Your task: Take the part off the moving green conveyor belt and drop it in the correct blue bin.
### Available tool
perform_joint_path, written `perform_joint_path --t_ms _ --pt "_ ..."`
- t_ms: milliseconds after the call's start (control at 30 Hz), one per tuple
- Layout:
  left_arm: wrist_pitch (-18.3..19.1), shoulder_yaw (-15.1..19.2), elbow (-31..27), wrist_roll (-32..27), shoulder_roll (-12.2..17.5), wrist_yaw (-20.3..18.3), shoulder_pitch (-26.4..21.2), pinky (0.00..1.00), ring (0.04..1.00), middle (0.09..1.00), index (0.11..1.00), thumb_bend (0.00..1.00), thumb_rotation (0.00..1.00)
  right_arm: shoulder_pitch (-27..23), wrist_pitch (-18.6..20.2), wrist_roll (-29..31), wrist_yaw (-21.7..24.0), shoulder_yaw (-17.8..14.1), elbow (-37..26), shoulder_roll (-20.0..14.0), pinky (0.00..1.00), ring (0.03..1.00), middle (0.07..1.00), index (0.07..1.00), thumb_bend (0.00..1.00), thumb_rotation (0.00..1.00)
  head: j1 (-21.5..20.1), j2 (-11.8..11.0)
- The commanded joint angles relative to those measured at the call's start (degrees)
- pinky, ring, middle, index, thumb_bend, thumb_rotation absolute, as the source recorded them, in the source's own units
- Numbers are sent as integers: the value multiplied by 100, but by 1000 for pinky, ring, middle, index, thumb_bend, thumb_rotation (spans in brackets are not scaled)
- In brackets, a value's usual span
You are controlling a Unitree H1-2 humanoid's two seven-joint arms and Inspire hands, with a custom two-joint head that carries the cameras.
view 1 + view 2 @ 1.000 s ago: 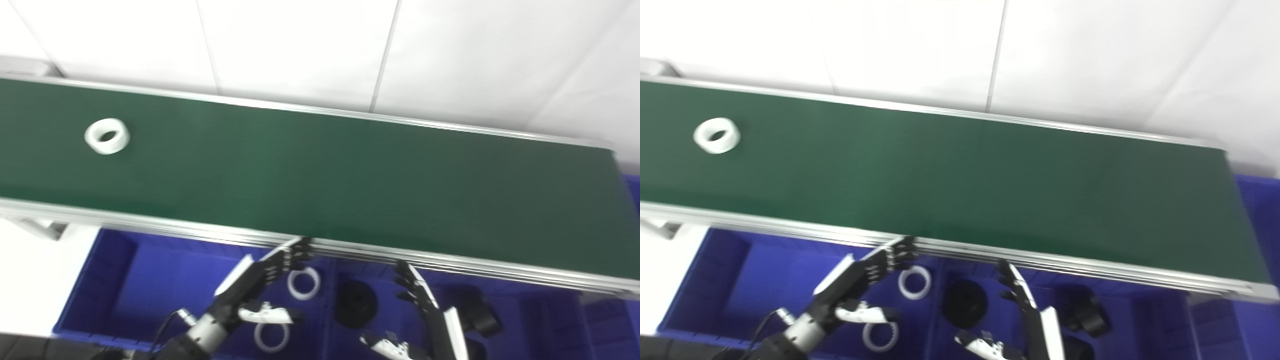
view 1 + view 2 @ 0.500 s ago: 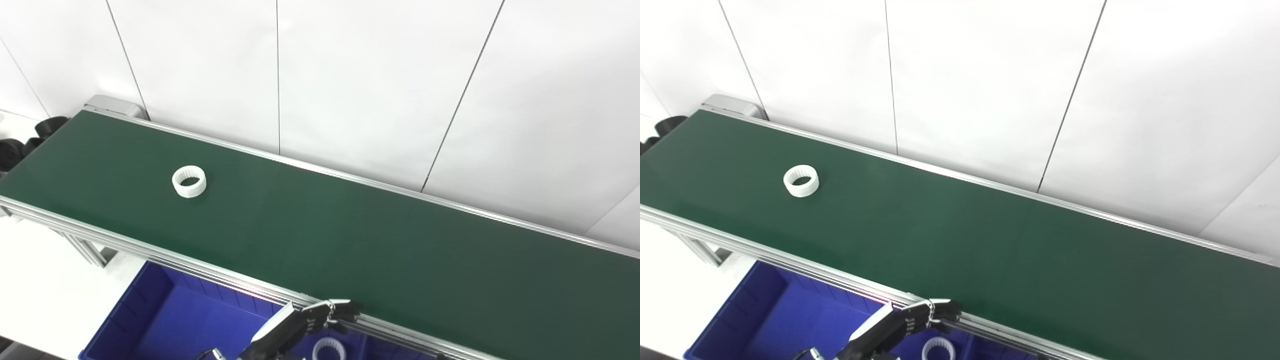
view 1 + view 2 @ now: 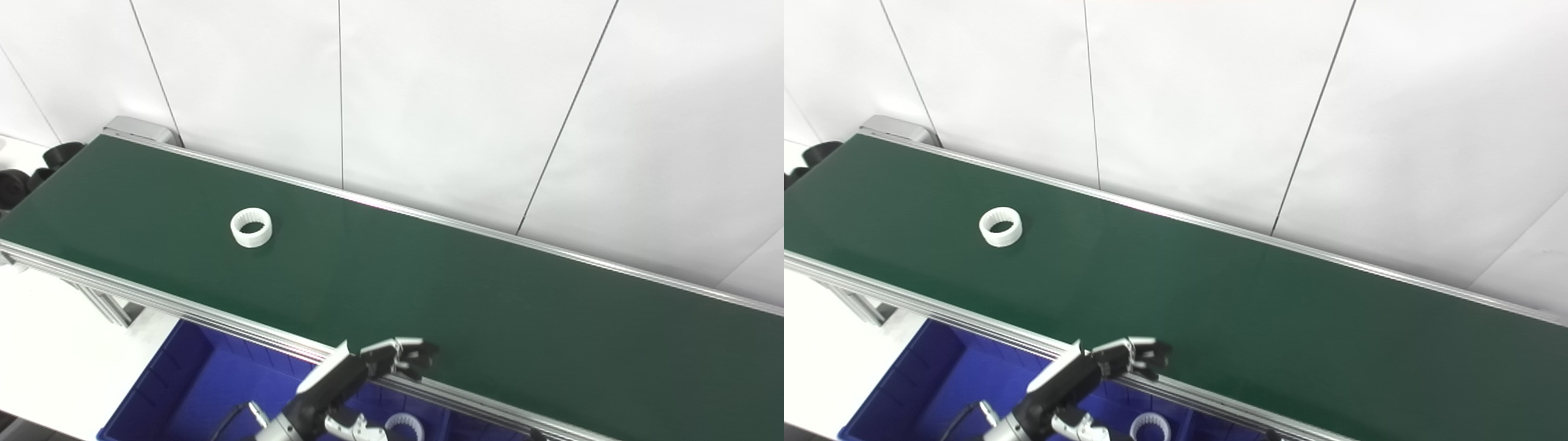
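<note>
1. Ring (image 3: 252, 227): white, toothed inside, lying flat on the belt (image 3: 490, 306) toward its left end, about midway between the belt's far and near edges. Nothing touches it.
2. Belt: dark green, with silver rails along both long sides, running from upper left to lower right across the view.
3. Left hand (image 3: 367, 370): raised at the belt's near rail, well to the right of the ring and apart from it. Fingers (image 3: 407, 354) curled, tips over the belt's near edge; thumb held apart below; nothing held.
4. Right hand: out of view but for a dark fingertip at the bottom edge, right of centre.
5. Bin (image 3: 184, 380): blue, below the near rail, under the left arm. A second white ring (image 3: 405, 425) lies in the bin area at the bottom edge, just right of the hand's thumb.
6. Black parts (image 3: 37, 168): a few dark round pieces beyond the belt's left end, partly cut off by the picture's edge.
7. Wall (image 3: 459, 92): white panels with thin dark seams, behind the belt.
</note>
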Motion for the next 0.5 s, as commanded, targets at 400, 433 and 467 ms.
perform_joint_path --t_ms 400,433,467 --pt "1170 749 -891 1246 553 208 -1916 821 880 919 908 813 507 -208 -333 8 -941 580 -50 -258 612 764 808 855 778 402 -208 44" --pt "1388 749 -861 1361 585 196 -2111 820 879 919 907 813 508 -219 -333 28 -967 615 -54 -276 611 763 808 855 777 403 -229 66" --pt "1534 742 -838 1435 608 195 -2235 803 870 913 901 813 499 -228 -333 43 -988 643 -56 -292 602 761 806 851 779 395 -229 66"
